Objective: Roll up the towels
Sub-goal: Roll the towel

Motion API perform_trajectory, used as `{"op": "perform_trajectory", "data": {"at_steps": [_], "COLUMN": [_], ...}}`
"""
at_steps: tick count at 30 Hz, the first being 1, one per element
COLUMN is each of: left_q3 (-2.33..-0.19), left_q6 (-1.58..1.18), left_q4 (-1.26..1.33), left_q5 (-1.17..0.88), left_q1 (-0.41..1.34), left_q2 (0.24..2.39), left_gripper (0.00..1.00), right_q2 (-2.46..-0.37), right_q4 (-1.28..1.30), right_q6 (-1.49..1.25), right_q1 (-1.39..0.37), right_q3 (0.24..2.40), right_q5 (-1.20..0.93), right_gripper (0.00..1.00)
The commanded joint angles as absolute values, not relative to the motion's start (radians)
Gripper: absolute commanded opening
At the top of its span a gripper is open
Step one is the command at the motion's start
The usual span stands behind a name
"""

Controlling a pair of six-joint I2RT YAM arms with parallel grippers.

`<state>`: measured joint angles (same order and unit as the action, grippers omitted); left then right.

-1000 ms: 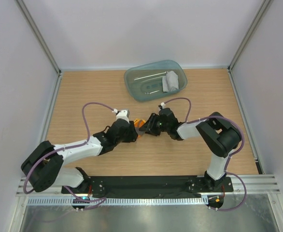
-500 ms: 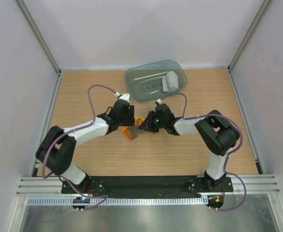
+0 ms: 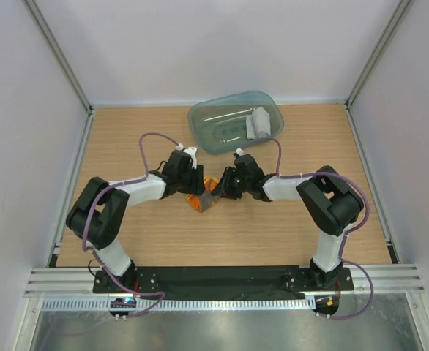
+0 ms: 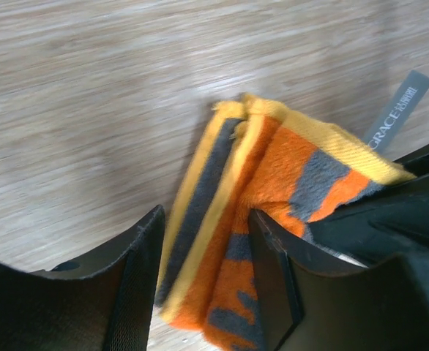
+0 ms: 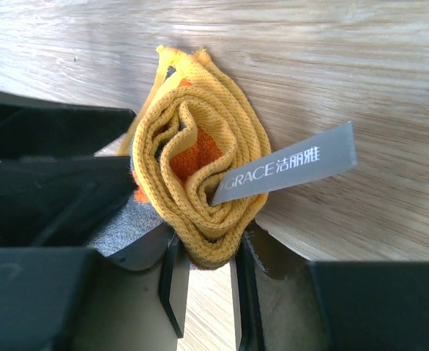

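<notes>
Top external view: both arms reach in over the wooden table [image 3: 127, 146], and their wrists nearly meet nose to nose just in front of the teal tray [image 3: 213, 131] at the back. The yellow-orange towel [image 3: 198, 202] lies on the wood btwn the two grippers, near the table's middle and apart from the tray. The grey towel [image 3: 259, 123] sits inside the tray, at its right end, as a compact bundle; too small to tell how neatly it's rolled.

Right wrist view: R gripper [image 5: 207, 272] is clamped on the yellow-orange towel. Its fingers [image 5: 172, 284] pinch the lower part of the roll from both sides. The towel shows end-on as a tight spiral w/ yellow outer layers and an orange core. A grey label [image 5: 291, 164] reading GRACE sticks out to the right over the bare wood.

Left wrist view: L gripper [image 4: 206, 216] has its jaws apart, straddling the other side of the same towel. Orange, yellow and dark grey bands fill the gap btwn the fingers. Can't tell whether they press the cloth or just stand beside it. The other gripper's black body is at the right edge, touching the towel.
</notes>
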<state>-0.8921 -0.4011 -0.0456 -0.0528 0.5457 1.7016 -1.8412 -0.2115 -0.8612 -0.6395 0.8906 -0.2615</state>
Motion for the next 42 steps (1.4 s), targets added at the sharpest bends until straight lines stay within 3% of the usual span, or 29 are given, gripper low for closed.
{"op": "perform_trajectory", "data": {"at_steps": [1,10,20,26,31,38,42], "left_q3": [-0.819,-0.778,-0.742,-0.745,-0.804,-0.785,-0.827], "left_q6": [-0.469,-0.543,-0.577,-0.558,-0.483,-0.448,-0.422], "left_q4": [0.070,0.244,0.321,0.264,0.100,0.065,0.006], "left_q5": [-0.254,-0.463,-0.525,-0.444,-0.217,-0.048,-0.034], "left_q1": [0.459,0.384,0.383,0.393,0.492,0.515,0.523], "left_q2": [1.663,1.663,1.709,1.735,1.727,1.634,1.663], "left_gripper": [0.52,0.54,0.57,0.57,0.56,0.55,0.55], "right_q2": [-1.861,-1.884,-1.908,-1.911,-1.911,-1.916,-1.921], "right_q4": [-0.130,-0.101,-0.081,-0.057,-0.040,-0.025,-0.020], "right_q6": [-0.804,-0.769,-0.759,-0.744,-0.733,-0.726,-0.724], "right_q1": [-0.643,-0.641,-0.643,-0.641,-0.641,-0.643,-0.641], "right_q3": [0.903,0.945,0.979,0.997,1.015,1.026,1.032], "right_q5": [-0.230,-0.268,-0.278,-0.284,-0.282,-0.287,-0.288], "right_gripper": [0.31,0.32,0.33,0.34,0.35,0.36,0.36]}}
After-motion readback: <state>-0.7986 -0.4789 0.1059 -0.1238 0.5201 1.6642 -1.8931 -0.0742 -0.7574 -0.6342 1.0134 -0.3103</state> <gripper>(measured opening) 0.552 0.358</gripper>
